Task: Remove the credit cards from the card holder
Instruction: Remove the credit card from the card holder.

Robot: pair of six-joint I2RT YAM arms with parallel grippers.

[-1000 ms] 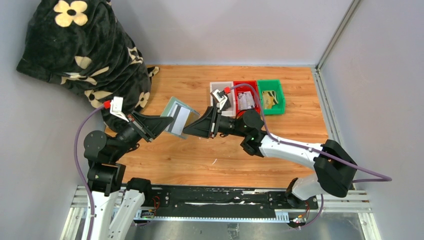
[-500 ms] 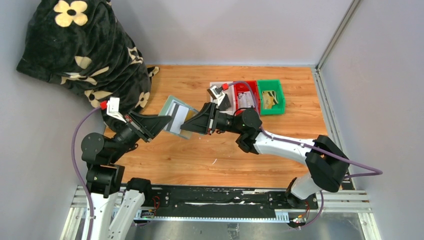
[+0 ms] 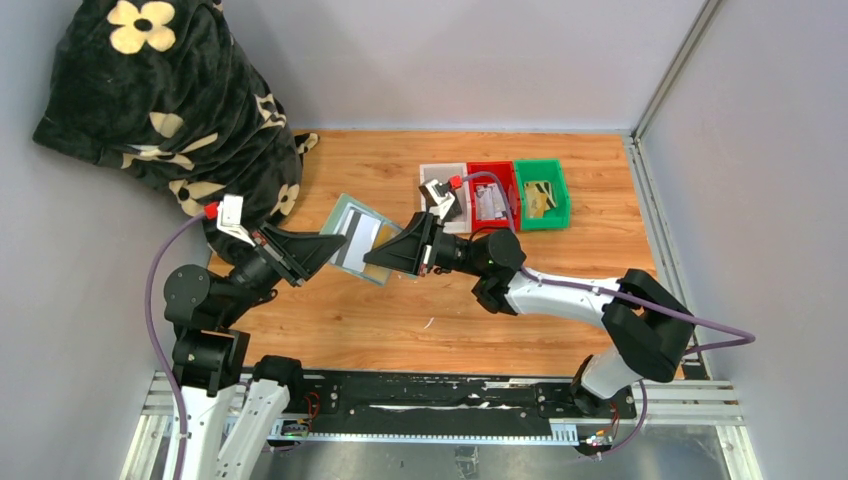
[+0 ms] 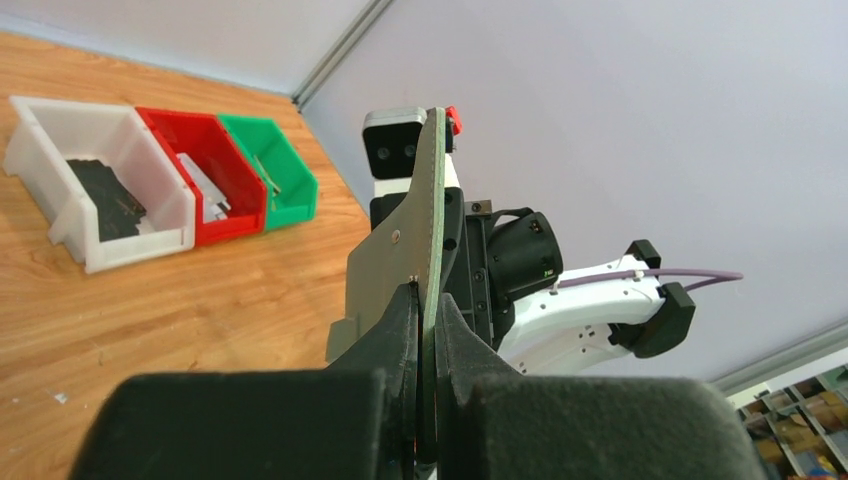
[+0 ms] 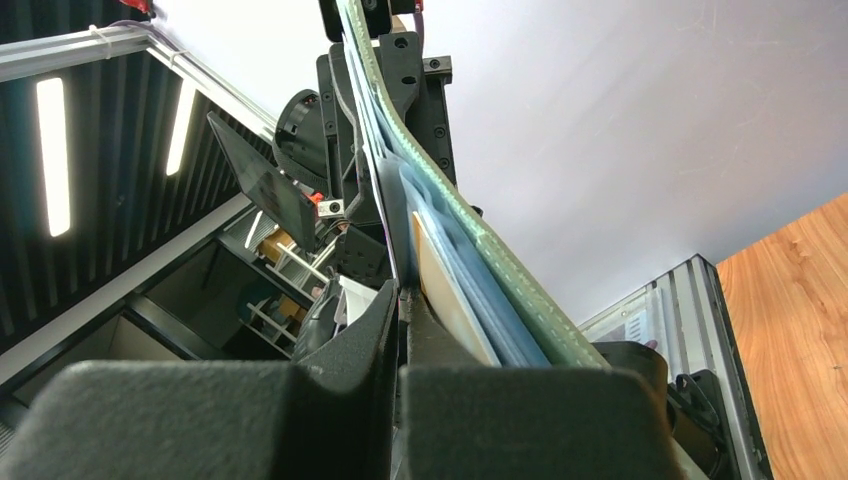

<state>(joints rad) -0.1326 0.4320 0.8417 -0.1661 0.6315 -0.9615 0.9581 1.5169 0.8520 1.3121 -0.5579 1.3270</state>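
L pincer (image 3: 335,243) grips card holder (image 4: 400,240), R pincer (image 3: 372,258) card (image 3: 357,230)

The sage-green card holder (image 3: 343,252) was held open in the air, tilted, its inner face turned upward. A white card with a dark stripe (image 3: 358,228) was seen tucked inside it, and a tan-gold card (image 5: 448,290) was lodged between its layers.

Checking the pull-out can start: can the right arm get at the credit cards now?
Likely yes: the left gripper holds the card holder open in mid-air, and the right gripper is shut at the exposed edge of the credit cards, nothing between.
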